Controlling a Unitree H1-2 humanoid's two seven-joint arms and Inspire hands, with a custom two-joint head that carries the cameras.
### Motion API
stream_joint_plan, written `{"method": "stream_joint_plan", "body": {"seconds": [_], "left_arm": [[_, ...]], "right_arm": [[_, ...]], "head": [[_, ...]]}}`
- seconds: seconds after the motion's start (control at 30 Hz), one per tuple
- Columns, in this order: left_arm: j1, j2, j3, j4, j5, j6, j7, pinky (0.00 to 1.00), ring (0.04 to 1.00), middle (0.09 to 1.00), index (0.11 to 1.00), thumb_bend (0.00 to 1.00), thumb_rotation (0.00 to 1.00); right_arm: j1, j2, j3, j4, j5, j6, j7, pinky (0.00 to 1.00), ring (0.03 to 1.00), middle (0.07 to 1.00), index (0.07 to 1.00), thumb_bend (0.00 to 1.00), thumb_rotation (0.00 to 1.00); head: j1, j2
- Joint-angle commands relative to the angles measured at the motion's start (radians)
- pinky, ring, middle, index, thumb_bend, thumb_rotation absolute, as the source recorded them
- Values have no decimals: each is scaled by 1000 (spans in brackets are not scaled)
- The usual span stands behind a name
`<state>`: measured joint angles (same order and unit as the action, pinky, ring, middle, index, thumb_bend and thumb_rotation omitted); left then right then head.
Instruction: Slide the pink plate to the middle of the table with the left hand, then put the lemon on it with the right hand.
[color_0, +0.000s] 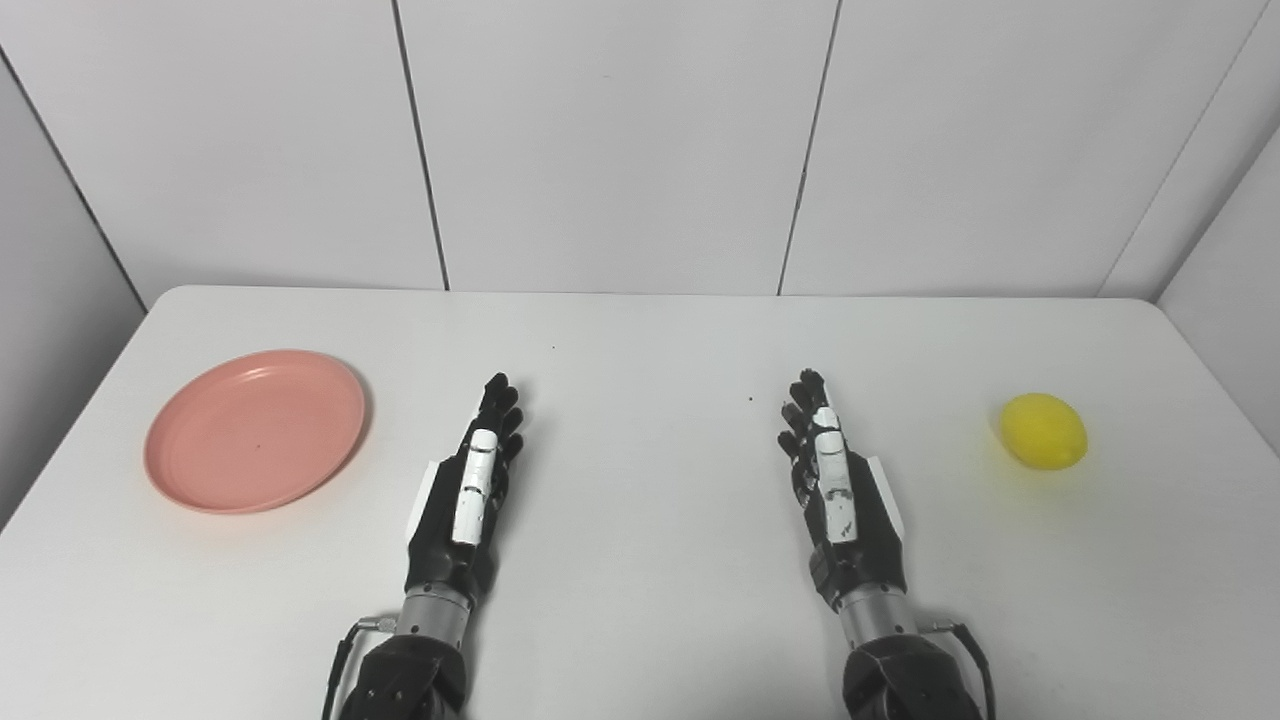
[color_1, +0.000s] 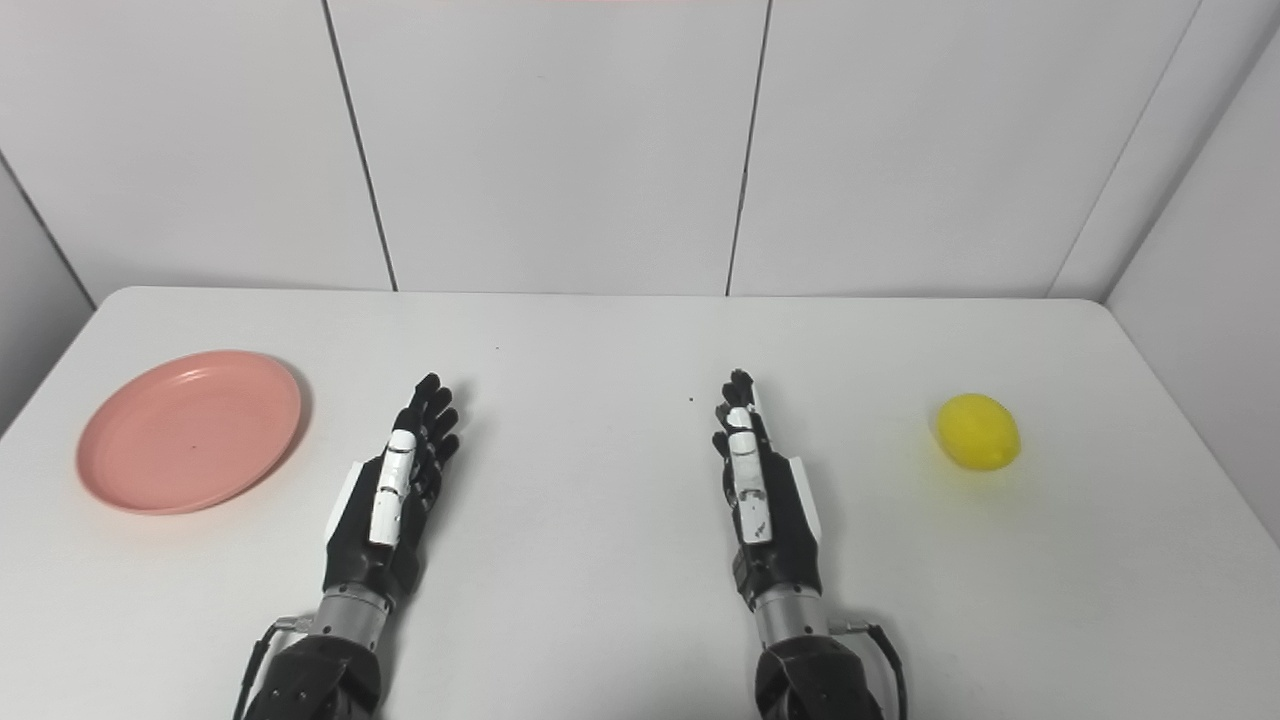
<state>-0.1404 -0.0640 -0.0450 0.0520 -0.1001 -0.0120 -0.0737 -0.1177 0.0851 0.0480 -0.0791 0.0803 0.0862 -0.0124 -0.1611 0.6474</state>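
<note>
You have the round, shallow pink plastic plate (color_0: 255, 430) lying flat at the far left of the white worktop (color_0: 640, 560), well apart from the small yellow lemon (color_0: 1043, 431) resting near the right edge. Your left robot hand (color_0: 468, 490) and right robot hand (color_0: 838, 488) sit side by side over the middle, between the two things, each with fingers stretched forward, holding nothing and touching neither

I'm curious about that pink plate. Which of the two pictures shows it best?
The left eye view: the pink plate sits whole, well inside the picture, left of the left hand. The right eye view shows the same plate whole too, only nearer the picture's left edge.
</note>
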Motion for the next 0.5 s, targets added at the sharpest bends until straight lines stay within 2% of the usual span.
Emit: {"method": "stream_joint_plan", "body": {"seconds": [0.0, 0.47], "left_arm": [[-19, -10, -2, 12, -10, -30, -8, 1000, 1000, 1000, 1000, 588, 1000], [-18, -10, -6, 15, -6, -32, -3, 1000, 1000, 1000, 1000, 596, 1000]], "right_arm": [[-21, -3, 3, -26, 0, 2, 14, 1000, 1000, 1000, 995, 692, 1000], [-30, -6, -1, -8, -2, -11, 12, 1000, 1000, 1000, 987, 698, 1000]], "head": [[0, -1], [0, -3]]}}
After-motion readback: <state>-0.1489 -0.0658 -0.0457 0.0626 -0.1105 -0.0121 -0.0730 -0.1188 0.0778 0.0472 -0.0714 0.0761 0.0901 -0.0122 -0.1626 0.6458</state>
